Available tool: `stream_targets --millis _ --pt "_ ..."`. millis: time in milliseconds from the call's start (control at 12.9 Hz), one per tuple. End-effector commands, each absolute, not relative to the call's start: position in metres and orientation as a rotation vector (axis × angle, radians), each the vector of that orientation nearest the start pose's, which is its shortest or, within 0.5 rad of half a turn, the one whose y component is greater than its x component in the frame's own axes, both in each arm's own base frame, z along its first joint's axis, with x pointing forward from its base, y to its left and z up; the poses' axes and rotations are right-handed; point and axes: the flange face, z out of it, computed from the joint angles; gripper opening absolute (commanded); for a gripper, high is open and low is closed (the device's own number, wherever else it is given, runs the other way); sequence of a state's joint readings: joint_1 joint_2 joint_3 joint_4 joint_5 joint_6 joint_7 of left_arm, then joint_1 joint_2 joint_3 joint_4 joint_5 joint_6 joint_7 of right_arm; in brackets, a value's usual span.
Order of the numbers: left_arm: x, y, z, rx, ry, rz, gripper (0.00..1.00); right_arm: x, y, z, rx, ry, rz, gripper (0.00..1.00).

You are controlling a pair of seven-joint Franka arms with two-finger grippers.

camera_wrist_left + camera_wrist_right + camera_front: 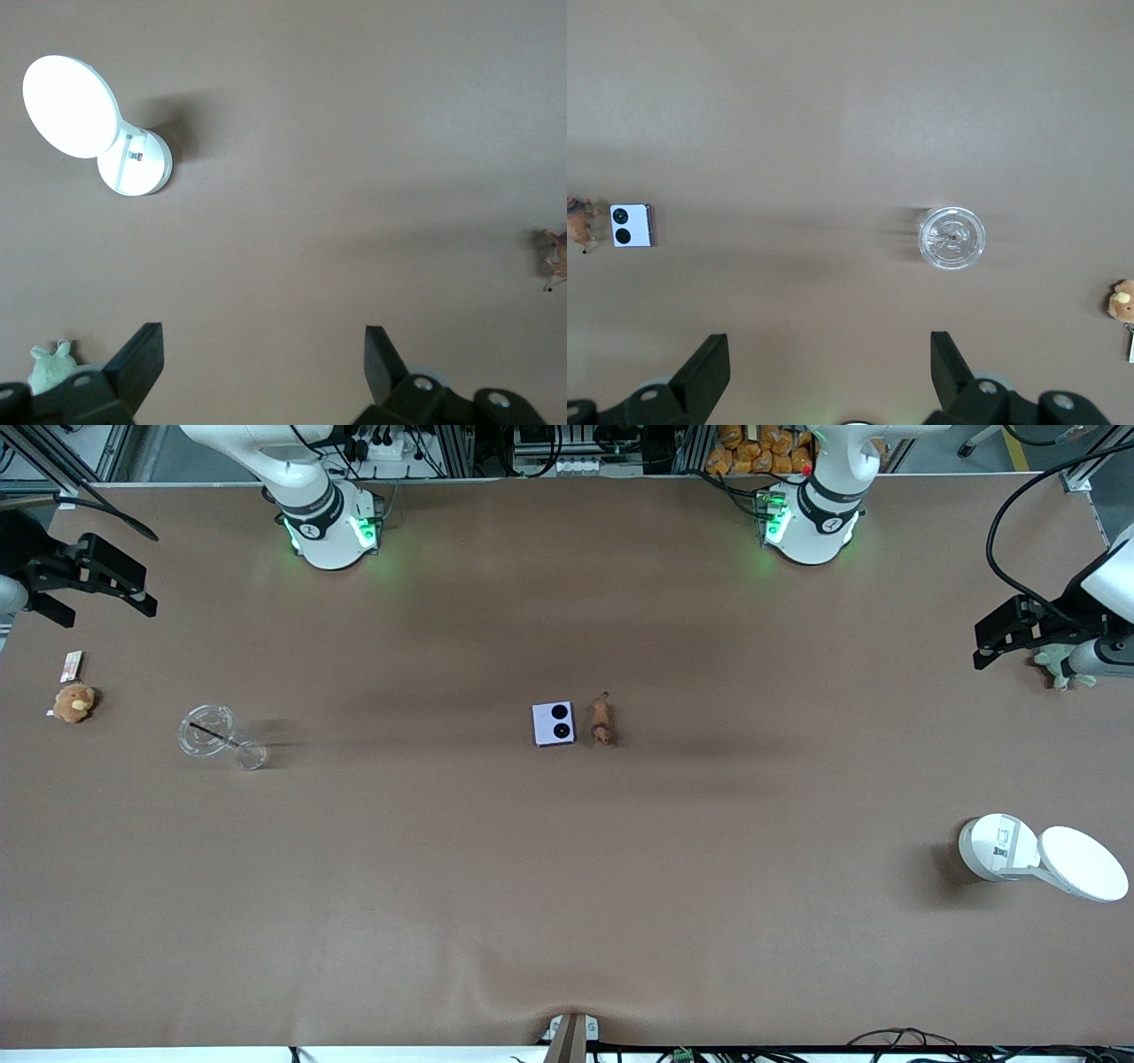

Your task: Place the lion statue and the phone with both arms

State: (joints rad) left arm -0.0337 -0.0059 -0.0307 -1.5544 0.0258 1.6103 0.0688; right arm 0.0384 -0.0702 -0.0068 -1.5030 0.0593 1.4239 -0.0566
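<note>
The pale lavender phone (554,724) with two black camera circles lies flat at the middle of the table. The small orange-brown lion statue (602,720) lies right beside it, on the side toward the left arm's end. Both also show in the right wrist view, the phone (632,225) and the lion statue (578,224). The lion statue shows at the edge of the left wrist view (555,255). My left gripper (1005,635) is open and empty, high over the left arm's end of the table. My right gripper (111,576) is open and empty, high over the right arm's end.
A clear glass cup (209,732) stands toward the right arm's end, with a round tan plush toy (74,702) and a small card (72,664) near that edge. A white round lamp or mirror on a stand and a green plush toy (1059,662) are at the left arm's end.
</note>
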Motion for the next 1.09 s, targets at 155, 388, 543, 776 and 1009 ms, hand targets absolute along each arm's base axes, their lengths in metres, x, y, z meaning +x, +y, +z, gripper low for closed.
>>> stream_targets --millis 155,388,543,776,1009 --pt "0.5579 -0.0261 0.6407 -3.095 0.209 -0.094 1.00 0.5179 0.0170 0.6860 -3.107 -0.158 0.009 1.00" --pt "0.5578 -0.0279 0.6415 -3.095 0.212 -0.097 1.00 0.5186 0.0148 0.6845 -3.106 -0.137 0.013 1.00" --pt "0.5577 -0.0296 0.6422 -3.095 0.219 -0.099 1.00 0.5217 0.0109 0.6797 -3.092 -0.132 0.029 1.00" --pt "0.5587 -0.0282 0.6398 -3.099 0.210 -0.092 1.00 0.5223 0.0103 0.6789 -3.091 -0.130 0.031 1.00" --pt "0.5587 -0.0284 0.6397 -3.100 0.210 -0.092 1.00 0.5228 0.0095 0.6781 -3.091 -0.127 0.033 1.00"
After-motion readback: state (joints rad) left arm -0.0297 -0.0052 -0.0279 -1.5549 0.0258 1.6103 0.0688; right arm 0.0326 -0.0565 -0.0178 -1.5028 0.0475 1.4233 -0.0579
